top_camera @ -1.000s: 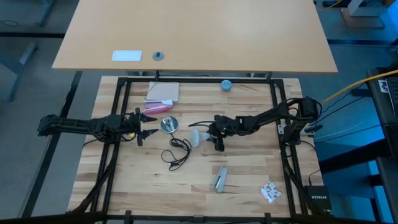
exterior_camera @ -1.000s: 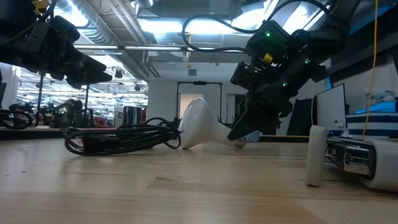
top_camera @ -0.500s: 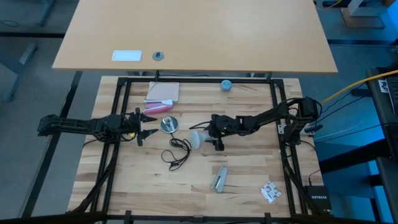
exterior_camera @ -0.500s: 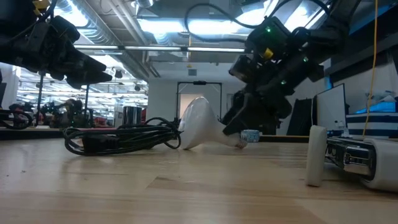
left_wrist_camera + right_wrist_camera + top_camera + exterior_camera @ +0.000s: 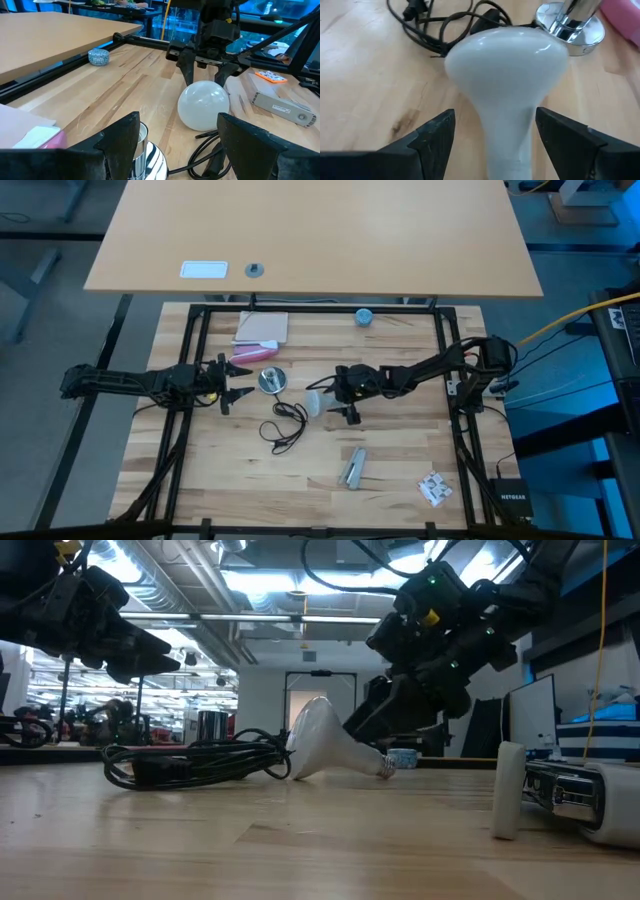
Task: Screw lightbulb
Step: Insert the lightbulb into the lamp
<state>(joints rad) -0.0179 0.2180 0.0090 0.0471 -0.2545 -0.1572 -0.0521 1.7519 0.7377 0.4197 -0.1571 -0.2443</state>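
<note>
The white frosted lightbulb [image 5: 318, 402] lies on its side on the wooden table, dome toward the table's left, neck toward the right; it also shows in the low view [image 5: 325, 745] and the left wrist view [image 5: 204, 105]. My right gripper [image 5: 338, 401] is open, its fingers standing on either side of the bulb's neck [image 5: 507, 145] without plainly touching it. My left gripper [image 5: 240, 384] is open and empty at the table's left, just left of the shiny silver disc [image 5: 271, 380]. A thin black cord [image 5: 287, 425] lies coiled beside the dome.
A beige pad [image 5: 262, 328] and a pink object [image 5: 247, 355] lie at the far left. A blue round thing [image 5: 363, 317] sits at the far edge. A silver tool [image 5: 353, 466] and a white packet [image 5: 434, 488] lie near the front. Black frame rails [image 5: 196, 340] border the table.
My right gripper has gone toward the table's left, from the bulb's base end along its neck toward the dome, and has risen a little off the table. The bulb lies where it was.
</note>
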